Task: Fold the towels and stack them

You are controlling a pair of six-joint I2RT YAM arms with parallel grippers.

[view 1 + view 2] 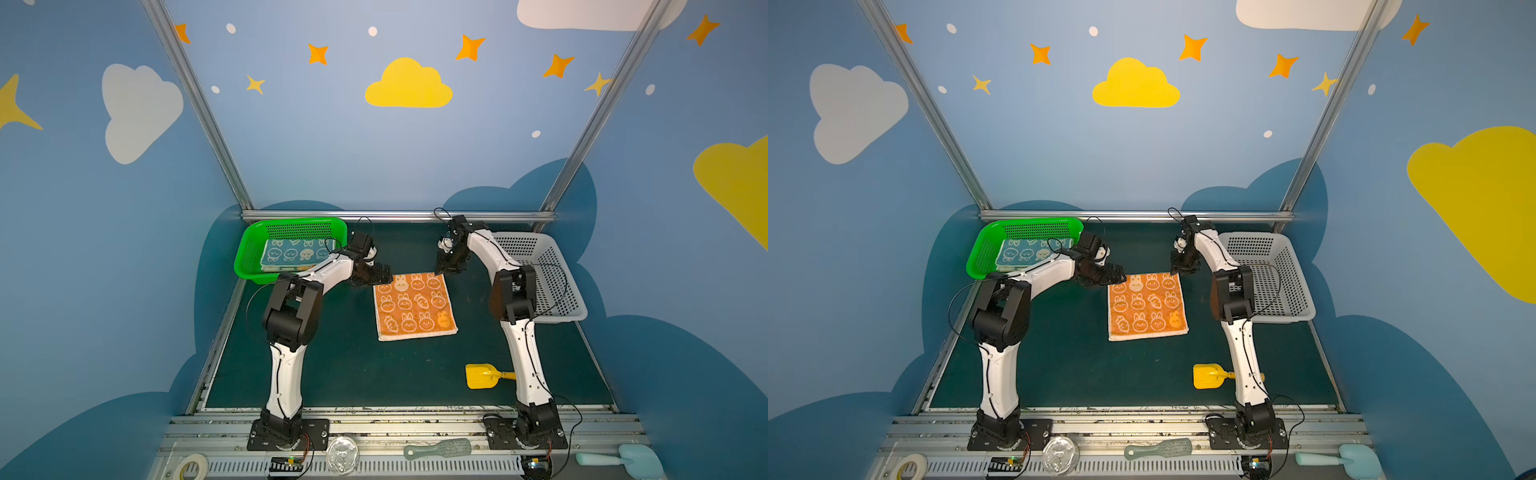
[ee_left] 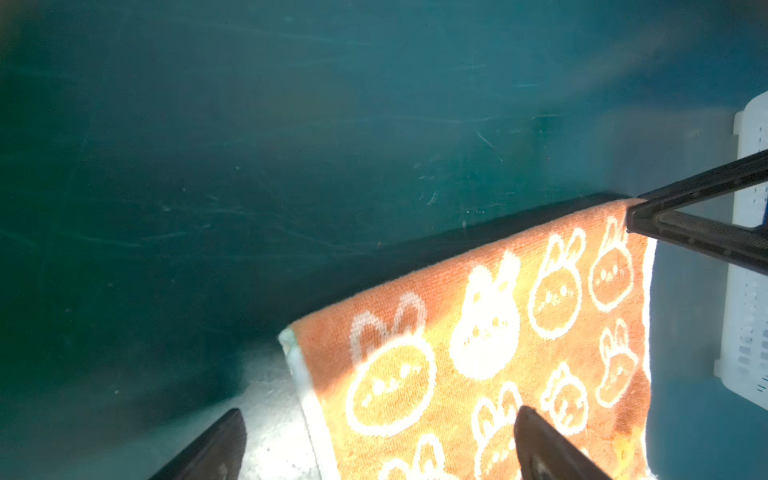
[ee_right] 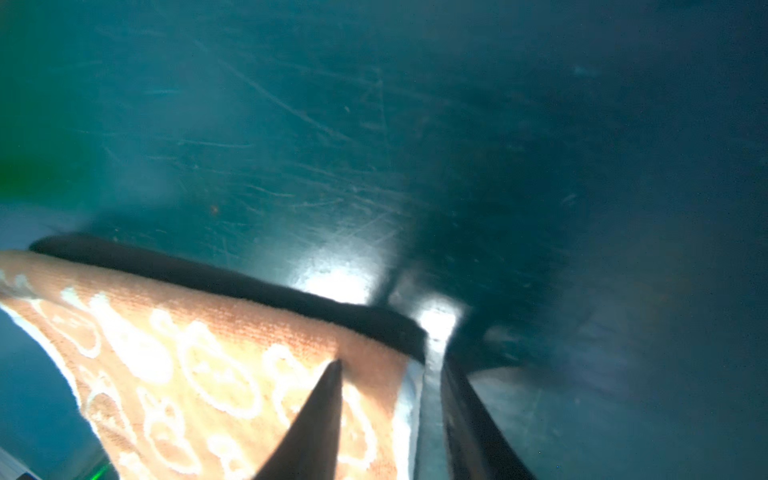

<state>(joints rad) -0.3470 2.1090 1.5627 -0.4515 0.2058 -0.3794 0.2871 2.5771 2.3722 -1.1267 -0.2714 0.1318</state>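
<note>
Flat on the dark green mat (image 1: 332, 365) at the middle, rabbit print up: orange towel (image 1: 413, 305) (image 1: 1146, 305). At its far-left corner, left gripper (image 1: 384, 277) (image 2: 380, 411), jaws spread wide, one over the cloth and one over bare mat, gripping nothing. At the far-right corner, right gripper (image 1: 442, 272) (image 3: 392, 363), jaws narrowed about the corner, one on top of the cloth, the other just past its edge; pinched or not, impossible to tell. Far left, green basket (image 1: 249, 249) with a blue towel (image 1: 297, 251) topping a folded stack. Far right, white basket (image 1: 557, 282). Near right, yellow scoop (image 1: 482, 376).
</note>
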